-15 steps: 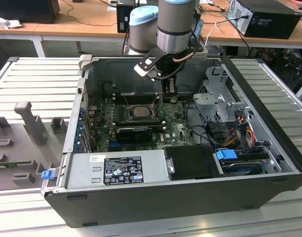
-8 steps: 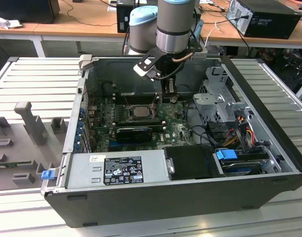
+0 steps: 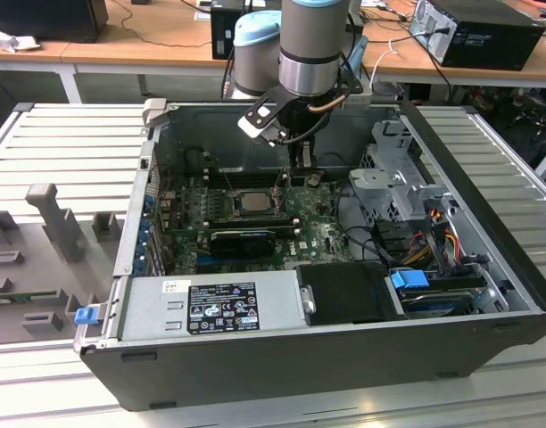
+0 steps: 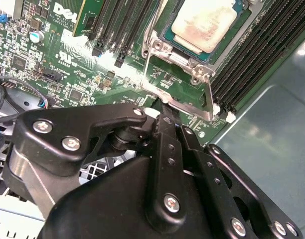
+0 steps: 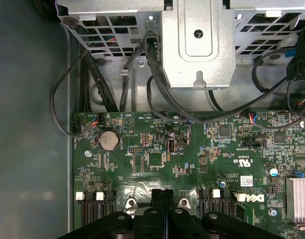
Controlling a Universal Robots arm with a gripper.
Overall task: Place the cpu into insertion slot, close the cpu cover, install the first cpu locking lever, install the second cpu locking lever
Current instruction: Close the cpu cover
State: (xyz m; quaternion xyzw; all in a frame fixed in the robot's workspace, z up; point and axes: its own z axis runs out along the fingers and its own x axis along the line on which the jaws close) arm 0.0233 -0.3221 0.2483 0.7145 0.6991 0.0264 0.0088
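Exterior view, starting at the exterior view's left: ribbed grey work surface [image 3: 68, 134] carrying grey moulded fixtures [image 3: 54, 209], then a blue latch [image 3: 86, 314] on the corner of the open computer case [image 3: 255, 366]. Moving along: labelled power supply [image 3: 210, 308] up front, green motherboard [image 3: 322, 234] behind it. Seated mid-board, the cpu [image 3: 252, 201], tan-silver face up in the insertion slot [image 3: 230, 205]. Just beside it toward the exterior view's right, the gripper [image 3: 301, 163] hanging down off the arm [image 3: 313, 45], tips low over the board. Further right: metal drive cage [image 3: 393, 174], coloured cables [image 3: 438, 234], a blue tab [image 3: 409, 278], more ribbed surface. Across the back of the room: wooden desks [image 3: 121, 45], black boxes [image 3: 487, 31], loose leads.

Second wrist view: chip sitting in its socket, silvery cpu cover [image 4: 198, 69] framing its edge, thin lever [image 4: 146, 69] slanting toward the fingertips. First wrist view: fingers [image 5: 156, 199] clenched tight, pressed flat against each other, poised between white-clipped memory slots [image 5: 90, 214]. No lever pinched there.
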